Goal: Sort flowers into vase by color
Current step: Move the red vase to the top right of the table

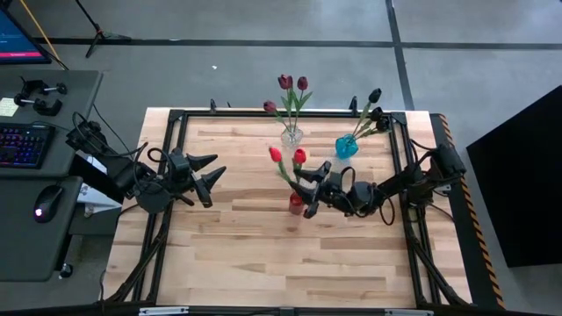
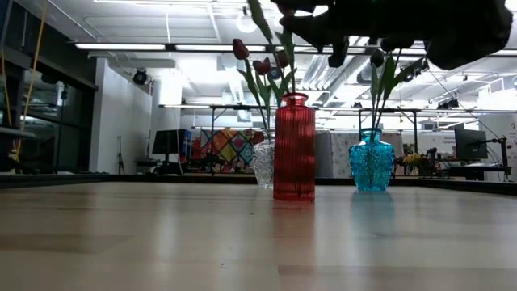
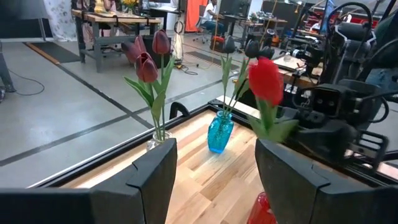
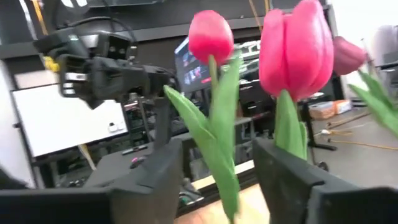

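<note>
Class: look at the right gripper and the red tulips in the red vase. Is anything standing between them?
Nothing visible does. The right gripper, open, sits right at the red tulips, whose stems stand in the red vase.

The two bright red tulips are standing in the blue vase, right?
Not quite. The two bright red tulips stand in the red vase, not the blue vase, which holds the near-black ones. The high view shows it. The right pincer is at the red vase.
</note>
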Robot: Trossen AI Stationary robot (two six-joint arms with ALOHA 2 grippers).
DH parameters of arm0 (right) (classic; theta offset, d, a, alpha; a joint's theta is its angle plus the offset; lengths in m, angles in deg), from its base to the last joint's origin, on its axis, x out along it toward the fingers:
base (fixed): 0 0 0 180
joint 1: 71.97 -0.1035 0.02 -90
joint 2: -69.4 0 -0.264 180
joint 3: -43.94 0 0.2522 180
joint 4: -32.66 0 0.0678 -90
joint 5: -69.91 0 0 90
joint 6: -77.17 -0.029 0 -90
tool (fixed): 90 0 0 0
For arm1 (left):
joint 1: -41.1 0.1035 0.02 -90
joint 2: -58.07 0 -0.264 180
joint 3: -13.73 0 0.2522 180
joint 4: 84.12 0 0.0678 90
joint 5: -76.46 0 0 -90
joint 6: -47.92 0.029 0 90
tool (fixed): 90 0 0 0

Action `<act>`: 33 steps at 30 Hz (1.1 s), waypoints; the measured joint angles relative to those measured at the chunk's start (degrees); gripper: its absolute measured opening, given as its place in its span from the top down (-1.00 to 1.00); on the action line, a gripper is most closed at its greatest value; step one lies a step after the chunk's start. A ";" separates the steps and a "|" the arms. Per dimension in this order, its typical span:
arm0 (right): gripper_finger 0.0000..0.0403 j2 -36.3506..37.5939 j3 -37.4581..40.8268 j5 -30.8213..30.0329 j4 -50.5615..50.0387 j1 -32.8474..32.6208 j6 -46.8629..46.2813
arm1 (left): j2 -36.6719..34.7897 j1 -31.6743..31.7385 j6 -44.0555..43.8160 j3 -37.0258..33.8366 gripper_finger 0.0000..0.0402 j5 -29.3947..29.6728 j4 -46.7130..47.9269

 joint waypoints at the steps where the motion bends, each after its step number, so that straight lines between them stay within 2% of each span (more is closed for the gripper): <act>1: 0.05 0.00 -0.01 0.00 0.00 -0.52 -0.03 | 0.00 0.00 0.02 0.00 -0.03 0.00 0.00; 6: -0.10 0.01 0.00 0.04 -0.02 -2.81 -3.23 | 0.00 0.00 0.69 0.02 -0.03 0.00 0.02; 17: -0.11 0.02 -0.01 0.59 -0.39 -9.45 -3.56 | 0.00 -0.02 2.10 0.02 -0.03 -0.50 0.02; 20: -0.11 0.63 0.00 0.60 -3.62 -12.57 -4.42 | 0.00 -0.04 2.01 0.02 -0.03 -0.52 0.02; 23: -0.11 3.03 -0.02 0.17 -15.64 -15.79 -9.65 | 0.00 -0.11 2.03 0.02 -0.03 -0.55 0.23; 27: 0.00 6.86 -0.02 -1.39 -38.39 -19.02 -26.43 | 0.00 -0.09 4.18 0.02 -0.03 -0.57 0.42; 30: 0.27 7.82 -0.05 -1.78 -52.98 -19.38 -37.79 | 0.00 -0.07 5.86 0.02 -0.03 -0.56 0.44; 33: 0.74 7.54 -0.27 -2.50 -63.81 -17.87 -44.37 | 0.00 -0.04 5.98 0.02 -0.03 -0.34 0.44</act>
